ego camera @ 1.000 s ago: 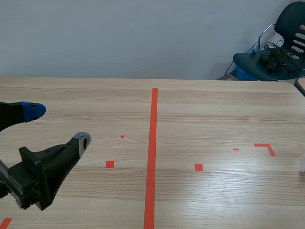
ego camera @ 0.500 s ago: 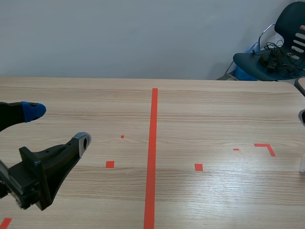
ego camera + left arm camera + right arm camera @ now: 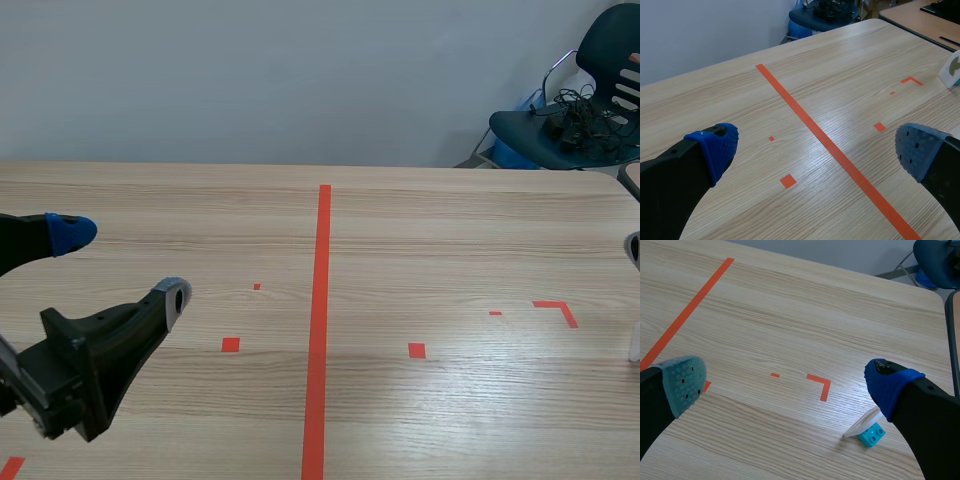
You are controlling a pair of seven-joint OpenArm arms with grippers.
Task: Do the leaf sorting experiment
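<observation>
RIGHT ARM STIRS: A sliver of pad (image 3: 634, 246) on the right pincer (image 3: 785, 382) edges into the scene view's right border, absent a second earlier. The left pincer (image 3: 122, 263) keeps its place low on the left. Both pincers stand spread wide, nothing between their fingers. The shift suggests the right arm is only beginning its approach, with the sorting itself not yet started.

The one task piece in sight, a white leaf card (image 3: 862, 424) slotted into a small turquoise block (image 3: 871, 434), sits near the right edge of the counter (image 3: 450, 220). It is just beside the right pincer's blue-padded finger and near the orange-red corner mark (image 3: 822, 386), on that mark's outer side. The card stands on edge, leaning a little. Its broad side appears to run roughly along with the centre tape line (image 3: 320, 300), away from the robot. Its printed face, a green shape in the left wrist view, looks toward that line, and the right wrist view catches only its plain white back.
</observation>
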